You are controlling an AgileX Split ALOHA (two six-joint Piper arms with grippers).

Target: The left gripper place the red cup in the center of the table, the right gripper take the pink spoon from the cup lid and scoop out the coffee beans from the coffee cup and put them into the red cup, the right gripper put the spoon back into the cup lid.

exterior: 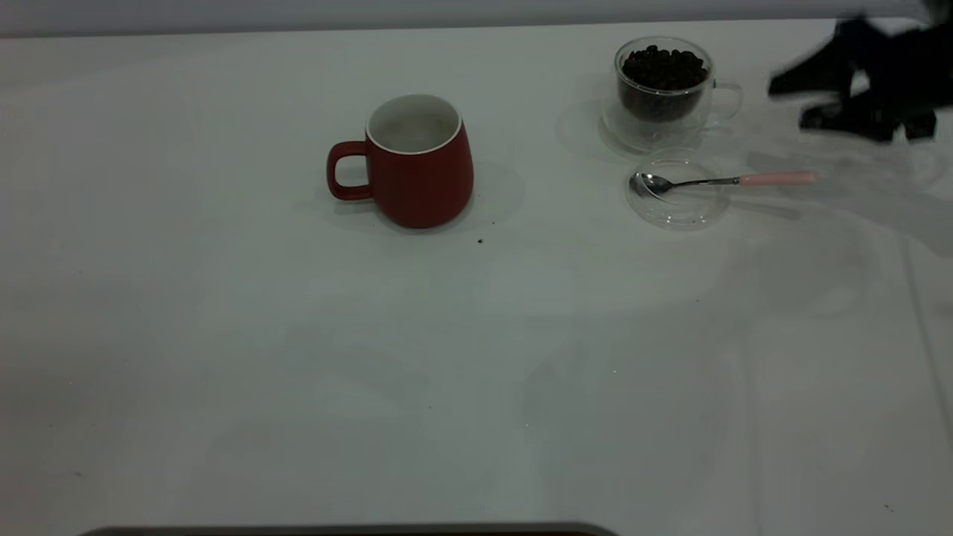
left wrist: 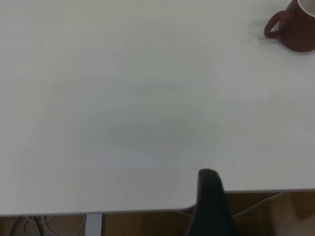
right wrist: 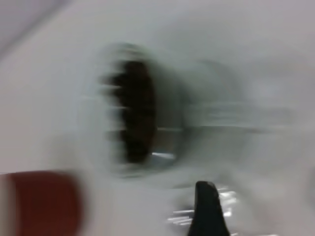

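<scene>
The red cup (exterior: 421, 160) stands upright near the middle of the table (exterior: 298, 357), handle to the left; it also shows far off in the left wrist view (left wrist: 295, 29). The coffee cup (exterior: 663, 89) with coffee beans (exterior: 664, 68) stands at the back right. Just in front lies the cup lid (exterior: 676, 199), with the pink spoon (exterior: 722, 181) resting across it, bowl on the lid, handle pointing right. My right gripper (exterior: 791, 103) hovers open to the right of the coffee cup, above the spoon's handle. My left gripper (left wrist: 244, 196) is pulled back over the table's edge, one finger (left wrist: 209, 196) showing, holding nothing.
A few dark specks (exterior: 480, 240) lie on the table in front of the red cup. A fold line in the white covering (exterior: 927, 327) runs down the right side. The table's edge (left wrist: 147, 209) and the floor beneath appear in the left wrist view.
</scene>
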